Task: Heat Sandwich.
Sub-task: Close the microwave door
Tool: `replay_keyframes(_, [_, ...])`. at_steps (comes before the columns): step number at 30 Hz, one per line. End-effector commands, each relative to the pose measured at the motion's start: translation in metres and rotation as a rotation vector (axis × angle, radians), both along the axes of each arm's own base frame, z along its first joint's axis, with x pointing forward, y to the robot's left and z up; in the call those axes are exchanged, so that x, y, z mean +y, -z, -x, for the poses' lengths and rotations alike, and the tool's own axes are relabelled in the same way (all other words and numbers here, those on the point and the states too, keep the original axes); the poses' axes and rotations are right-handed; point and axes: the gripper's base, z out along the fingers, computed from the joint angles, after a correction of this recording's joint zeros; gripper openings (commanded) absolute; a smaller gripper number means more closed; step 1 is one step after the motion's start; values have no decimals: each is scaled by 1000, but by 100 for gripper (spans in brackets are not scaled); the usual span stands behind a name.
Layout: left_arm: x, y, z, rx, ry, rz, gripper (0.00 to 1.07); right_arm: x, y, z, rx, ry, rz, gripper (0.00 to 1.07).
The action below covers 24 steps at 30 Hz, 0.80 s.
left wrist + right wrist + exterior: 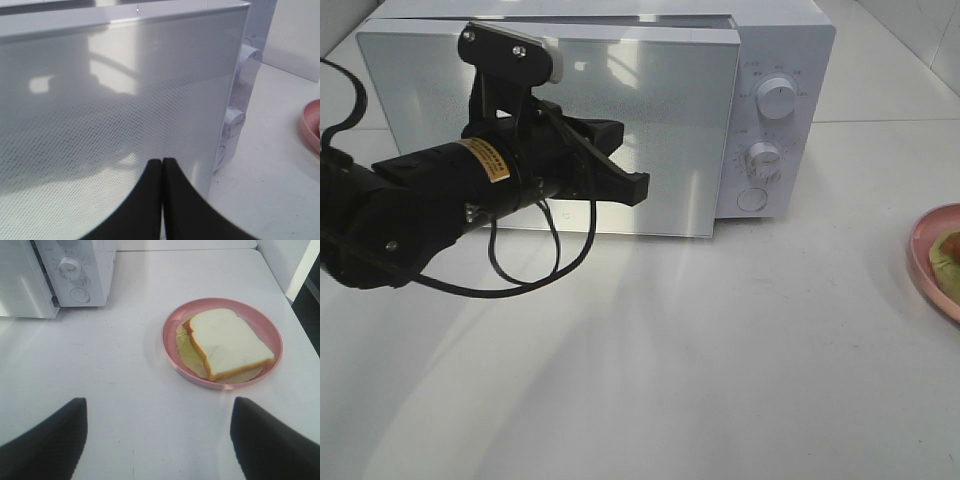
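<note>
White tabletop (720, 350) holds a boxy white microwave (620, 120) facing the pinched-together left gripper (163, 162), while the spread-apart right gripper (157, 432) hovers near the tan sandwich (227, 342) on its round pink plate (172, 322).

Left arm (430, 205) matte black, yellow label (485, 160), silver screws, looping black cable (535, 265), black wrist camera (515, 52); black tapered fingers (175, 205).

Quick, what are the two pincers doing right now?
Left pincer: closed, holding nothing, in front of the microwave door.
Right pincer: open, empty, above the table near the sandwich.
</note>
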Motion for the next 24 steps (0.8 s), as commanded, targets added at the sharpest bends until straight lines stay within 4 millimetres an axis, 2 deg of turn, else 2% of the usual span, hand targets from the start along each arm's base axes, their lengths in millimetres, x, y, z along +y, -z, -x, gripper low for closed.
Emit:
replay_keyframes(1, [-14,-3,-3,-4,15,19,0,0,0,3,-29,3,0,76])
replay_keyframes(7, [-36,-4,-11,7,40,18,0,0,0,3,-29,3,0,76])
replay_keyframes(24, [-65,-7,-40,47,28,25,0,0,0,3,-29,3,0,76])
